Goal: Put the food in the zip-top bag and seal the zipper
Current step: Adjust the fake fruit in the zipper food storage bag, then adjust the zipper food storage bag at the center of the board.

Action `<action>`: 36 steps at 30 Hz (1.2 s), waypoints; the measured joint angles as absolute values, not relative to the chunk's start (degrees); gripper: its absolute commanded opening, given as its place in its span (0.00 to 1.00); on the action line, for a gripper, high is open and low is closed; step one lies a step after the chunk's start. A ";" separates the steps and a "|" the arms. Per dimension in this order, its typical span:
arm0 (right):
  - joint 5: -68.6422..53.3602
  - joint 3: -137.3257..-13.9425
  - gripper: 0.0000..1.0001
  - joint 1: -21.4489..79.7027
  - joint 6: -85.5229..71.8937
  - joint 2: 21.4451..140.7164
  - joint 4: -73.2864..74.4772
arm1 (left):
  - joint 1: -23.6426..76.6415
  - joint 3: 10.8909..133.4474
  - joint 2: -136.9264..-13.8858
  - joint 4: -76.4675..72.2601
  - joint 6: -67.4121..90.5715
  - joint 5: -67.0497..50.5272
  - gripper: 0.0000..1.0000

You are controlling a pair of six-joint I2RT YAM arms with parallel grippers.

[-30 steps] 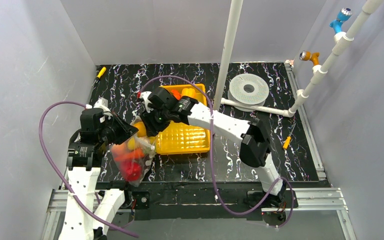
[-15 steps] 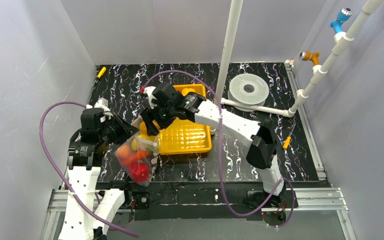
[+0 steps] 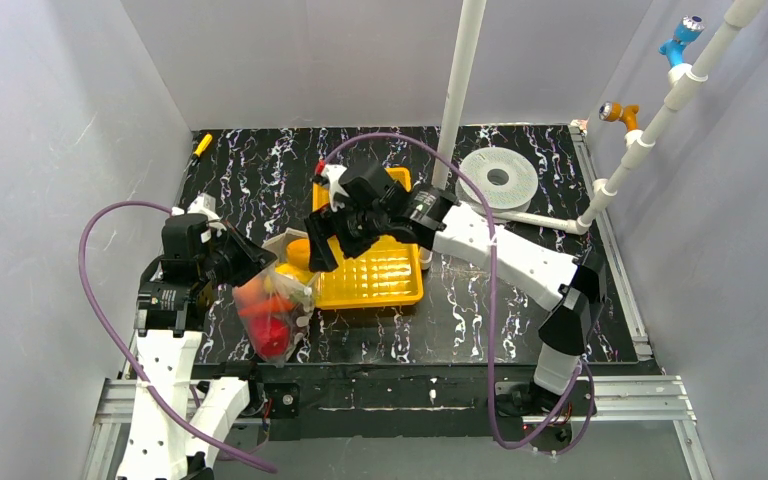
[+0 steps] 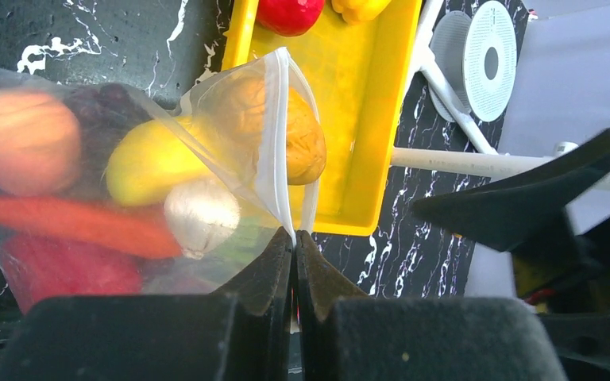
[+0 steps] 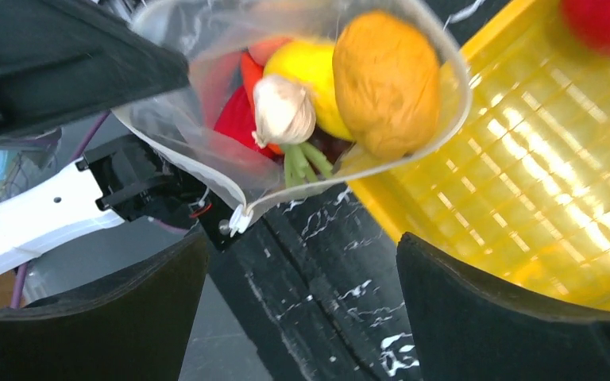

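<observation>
The zip-top bag [image 3: 272, 308] hangs at the front left, its mouth open toward the yellow tray [image 3: 385, 272]. My left gripper [image 3: 253, 264] is shut on the bag's mouth edge [image 4: 284, 159]. Inside are a tan potato [image 4: 306, 141] at the mouth, a yellow fruit [image 4: 149, 163], garlic [image 4: 198, 216], a carrot [image 4: 71, 226] and red pieces. My right gripper [image 3: 322, 248] is open and empty, just right of the mouth, over the tray's near-left corner. In the right wrist view [image 5: 302, 262] the open mouth [image 5: 230, 171] and the potato [image 5: 385, 79] show. A white zipper slider [image 5: 238, 219] sits at the mouth's end.
A red fruit [image 4: 287, 11] and a yellow one [image 4: 357, 8] lie at the tray's far end. A white vertical pipe [image 3: 457, 110] stands at the tray's right side, with a white spool [image 3: 498, 178] to its right. Grey walls close in the left, back and right.
My right gripper has drawn back to the right from the bag's mouth, open and empty. The potato now sits in the mouth. The left gripper still holds the bag.
</observation>
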State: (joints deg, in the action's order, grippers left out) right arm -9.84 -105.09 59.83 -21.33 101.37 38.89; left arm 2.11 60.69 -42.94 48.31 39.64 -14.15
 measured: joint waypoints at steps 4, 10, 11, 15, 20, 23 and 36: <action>-10.42 -99.19 0.94 61.29 -25.90 100.97 36.59 | 2.11 60.69 -43.03 47.75 39.86 -14.17 0.00; -9.01 -96.36 0.87 65.70 -28.04 100.99 33.77 | 2.11 60.69 -43.68 46.78 40.08 -14.17 0.00; -8.84 -96.45 0.86 66.23 -28.17 101.02 33.16 | 2.11 60.69 -43.70 46.72 40.10 -14.17 0.00; -7.12 -97.34 0.77 68.68 -28.34 102.14 31.49 | 2.11 60.69 -43.70 46.65 40.23 -14.20 0.00; -4.09 -98.04 0.69 69.56 -28.38 104.53 30.87 | 2.11 60.69 -43.68 46.29 40.66 -14.20 0.00; -1.02 -98.04 0.61 69.49 -28.29 105.77 30.16 | 2.11 60.69 -43.66 46.26 40.79 -14.20 0.00; 9.70 -98.06 0.01 69.49 -19.24 106.70 21.42 | 2.11 60.40 -40.80 47.11 39.61 -11.18 0.00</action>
State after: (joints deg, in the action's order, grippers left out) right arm 9.70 -98.06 69.49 -19.24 106.70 21.42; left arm 2.11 60.40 -40.80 47.11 39.61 -11.18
